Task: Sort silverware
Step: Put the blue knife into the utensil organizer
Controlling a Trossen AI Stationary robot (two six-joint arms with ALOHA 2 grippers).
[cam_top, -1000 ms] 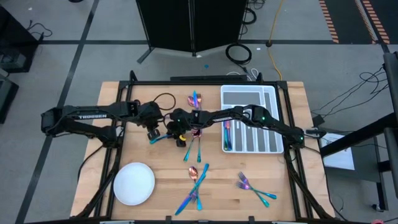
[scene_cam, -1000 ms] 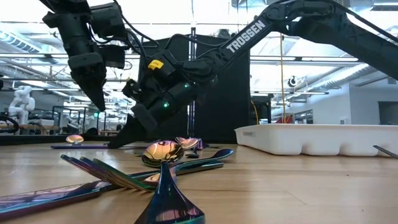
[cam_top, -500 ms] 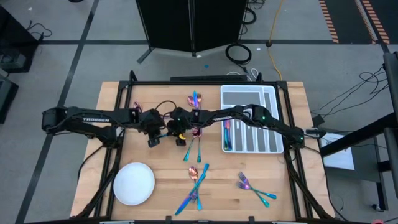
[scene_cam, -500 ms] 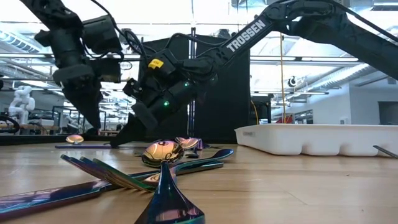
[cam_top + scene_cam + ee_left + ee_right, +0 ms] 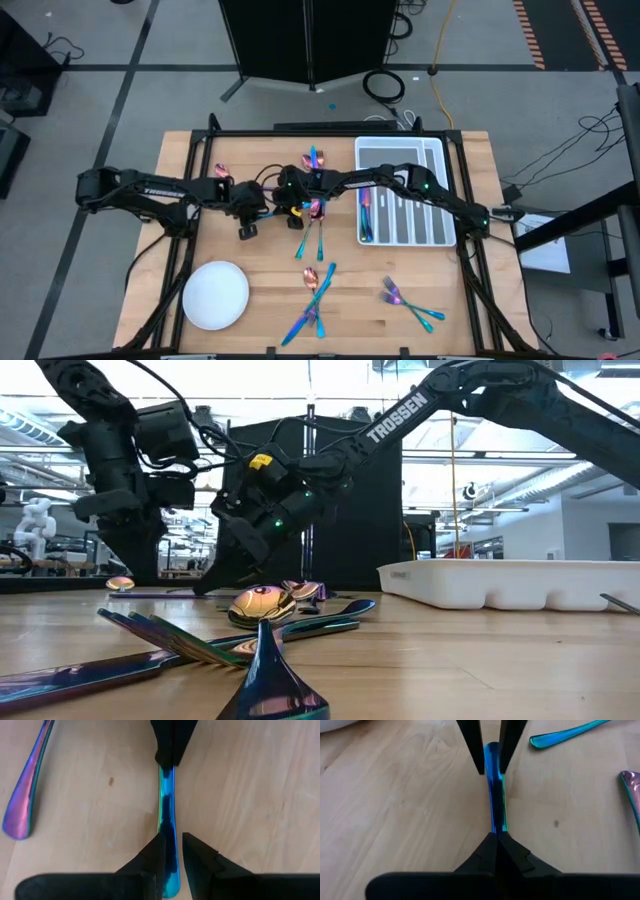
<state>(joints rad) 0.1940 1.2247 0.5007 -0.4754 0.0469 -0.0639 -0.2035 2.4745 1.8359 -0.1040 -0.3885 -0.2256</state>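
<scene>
A blue-teal piece of silverware lies lengthwise between my two grippers at mid-table. My right gripper is shut on one end of it; the head is hidden under the fingers. My left gripper is low over the table and open. Its fingers stand on either side of the rounded handle end, and I cannot tell whether they touch it. In the low view the left gripper reaches down beside the right gripper. My right gripper pinches the piece between its two shut fingers at the end away from the rounded handle tip. The fingers slant down from the table's right side and lie along the piece. The handle runs straight out ahead of them, close over the wood.
More silverware lies loose: at the far middle, just right of the grippers, near the front, forks at front right, a pink spoon at far left. White divided tray at right, round plate at front left.
My left gripper has come down from well above the table to just over it, and now straddles the handle end of the blue-teal piece. It has also tipped a little steeper. The piece itself has shifted a little.
</scene>
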